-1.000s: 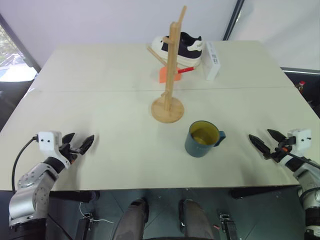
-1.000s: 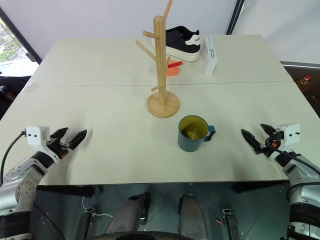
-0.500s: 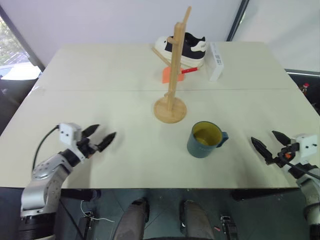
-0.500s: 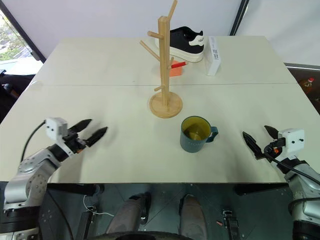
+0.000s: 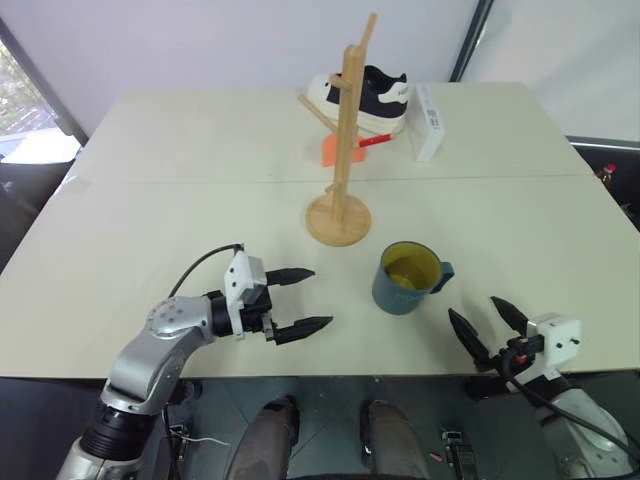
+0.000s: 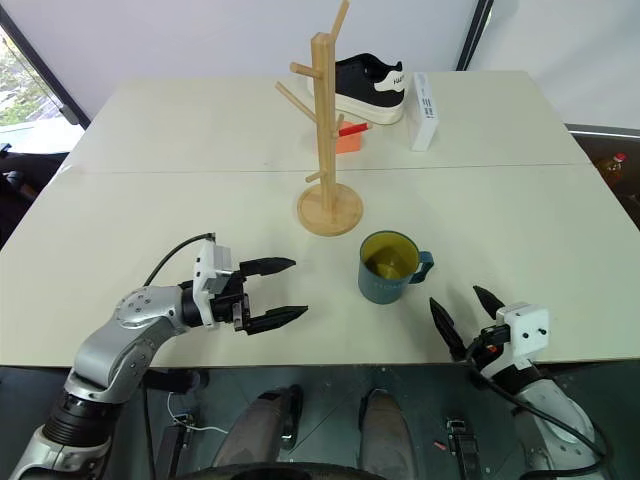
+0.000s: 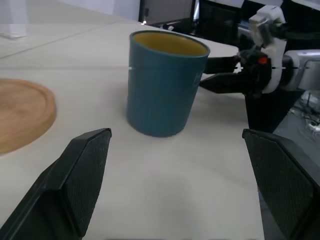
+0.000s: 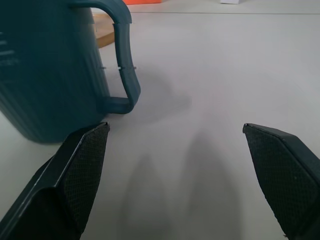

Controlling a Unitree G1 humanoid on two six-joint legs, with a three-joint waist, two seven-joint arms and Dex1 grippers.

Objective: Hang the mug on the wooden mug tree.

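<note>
On the pale tabletop point(image 5: 150, 200), seen through the left eye, we find the dark teal ceramic mug with a yellow inside point(image 5: 408, 279) standing upright, its loop handle turned toward our right side. Behind it and a little to the left stands the light wooden mug tree with a round disc base and slanted pegs point(image 5: 343, 150), apart from the mug, no peg carrying anything. Our left gripper point(image 5: 298, 299) reaches in from the left with its two black fingers spread wide and holding nothing, pointing across at the mug but well short of it. Our right gripper point(image 5: 485, 327) sits near the table's front edge, just right of the mug, fingers likewise wide apart and empty.

Through the right eye, we see a black-and-white sneaker point(image 6: 368, 84), a flat white box standing on its edge point(image 6: 423, 110) and a small orange block point(image 6: 347, 139) at the far side of the table, behind the tree.

From the left wrist, we look along our parted fingers point(image 7: 75, 175) at the mug's side, the tree's disc base point(image 7: 22, 117) beside it and the right gripper beyond the mug.

From the right wrist, the mug's handle point(image 8: 122, 60) is close ahead; our fingers point(image 8: 77, 165) stand open with bare table between them.
</note>
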